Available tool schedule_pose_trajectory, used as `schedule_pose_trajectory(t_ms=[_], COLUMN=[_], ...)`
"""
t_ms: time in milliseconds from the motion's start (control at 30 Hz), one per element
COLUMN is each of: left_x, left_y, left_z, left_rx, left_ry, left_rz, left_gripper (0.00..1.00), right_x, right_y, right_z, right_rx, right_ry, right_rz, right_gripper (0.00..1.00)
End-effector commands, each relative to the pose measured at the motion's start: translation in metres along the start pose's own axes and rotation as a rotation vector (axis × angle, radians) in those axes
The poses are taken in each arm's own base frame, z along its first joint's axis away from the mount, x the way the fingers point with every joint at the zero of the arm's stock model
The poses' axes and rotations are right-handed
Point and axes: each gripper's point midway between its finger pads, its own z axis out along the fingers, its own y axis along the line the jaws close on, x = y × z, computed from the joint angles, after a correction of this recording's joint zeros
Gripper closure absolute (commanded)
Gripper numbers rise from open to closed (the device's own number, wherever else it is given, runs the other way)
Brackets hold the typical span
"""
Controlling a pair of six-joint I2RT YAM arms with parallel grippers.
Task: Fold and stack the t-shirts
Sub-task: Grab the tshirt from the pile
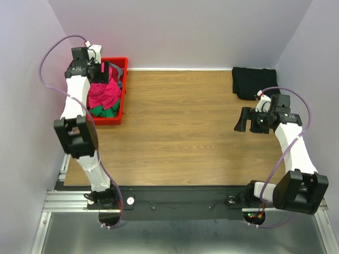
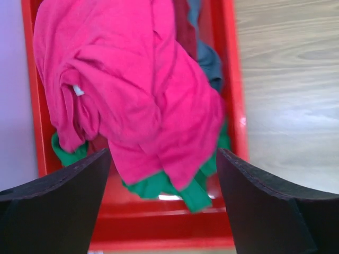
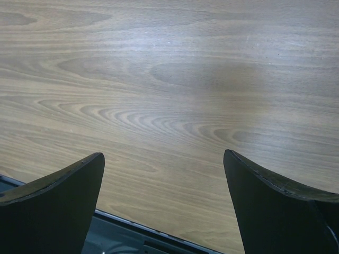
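A bright pink-red t-shirt (image 1: pixel 103 94) lies crumpled on top in the red bin (image 1: pixel 125 84) at the far left. A green t-shirt (image 1: pixel 109 111) shows under it. In the left wrist view the pink-red shirt (image 2: pixel 132 90) fills the bin, with the green one (image 2: pixel 159 186) and a dark red one (image 2: pixel 185 32) beneath. My left gripper (image 1: pixel 108 73) (image 2: pixel 163 153) is open and empty, just above the pile. A folded black t-shirt (image 1: pixel 253 82) lies at the far right. My right gripper (image 1: pixel 239 120) (image 3: pixel 164 156) is open and empty over bare table.
A grey-blue cloth (image 2: pixel 210 62) lies in the bin against its right wall (image 2: pixel 235 79). The wooden table (image 1: pixel 180 127) spreads between the bin and the black shirt. Its near edge (image 3: pixel 132 225) shows in the right wrist view. Pale lilac walls close in the left, back and right.
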Motion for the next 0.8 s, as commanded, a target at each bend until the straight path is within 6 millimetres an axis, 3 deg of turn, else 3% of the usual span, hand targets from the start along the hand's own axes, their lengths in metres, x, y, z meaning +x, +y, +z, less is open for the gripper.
schedule_pose_trajectory(t_ms=[0, 33, 167, 233, 333, 400, 433, 533, 633, 700, 767], left_x=[-0.042, -0.028, -0.018, -0.007, 0.003, 0.014, 0.014, 0.011, -0.012, -0.049, -0.089], left_y=[0.021, 0.023, 0.038, 0.043, 0.048, 0.049, 0.049, 0.047, 0.046, 0.044, 0.027], left_z=[0.018, 0.034, 0.081, 0.1, 0.111, 0.116, 0.116, 0.109, 0.088, 0.057, 0.014], left_rx=[-0.041, -0.042, -0.08, -0.098, -0.114, -0.112, -0.107, -0.092, -0.076, -0.067, 0.006], left_ry=[-0.072, -0.031, -0.003, 0.019, 0.038, 0.059, 0.059, 0.057, 0.011, -0.076, -0.186], left_rz=[0.033, 0.025, 0.011, 0.008, -0.012, -0.018, -0.017, -0.006, 0.01, 0.011, 0.014], left_gripper=[0.15, 0.15, 0.18, 0.22, 0.26, 0.34, 0.5, 0.71, 0.97, 1.0, 1.0], right_x=[-0.024, -0.025, -0.024, -0.023, -0.022, -0.024, -0.025, -0.033, -0.045, -0.053, -0.063], right_y=[0.01, 0.01, 0.01, 0.008, 0.006, 0.006, 0.006, 0.005, 0.007, 0.008, 0.009], right_z=[-0.011, -0.011, -0.01, -0.009, -0.008, -0.009, -0.009, -0.013, -0.021, -0.027, -0.035], right_rx=[-0.027, -0.03, -0.032, -0.02, -0.011, -0.009, -0.009, 0.005, 0.011, 0.021, 0.038], right_ry=[-0.076, -0.078, -0.074, -0.067, -0.064, -0.073, -0.075, -0.108, -0.154, -0.183, -0.222], right_rz=[-0.045, -0.046, -0.041, -0.037, -0.036, -0.039, -0.038, -0.055, -0.09, -0.114, -0.148], right_gripper=[0.0, 0.0, 0.0, 0.0, 0.0, 0.0, 0.0, 0.0, 0.0, 0.0, 0.0])
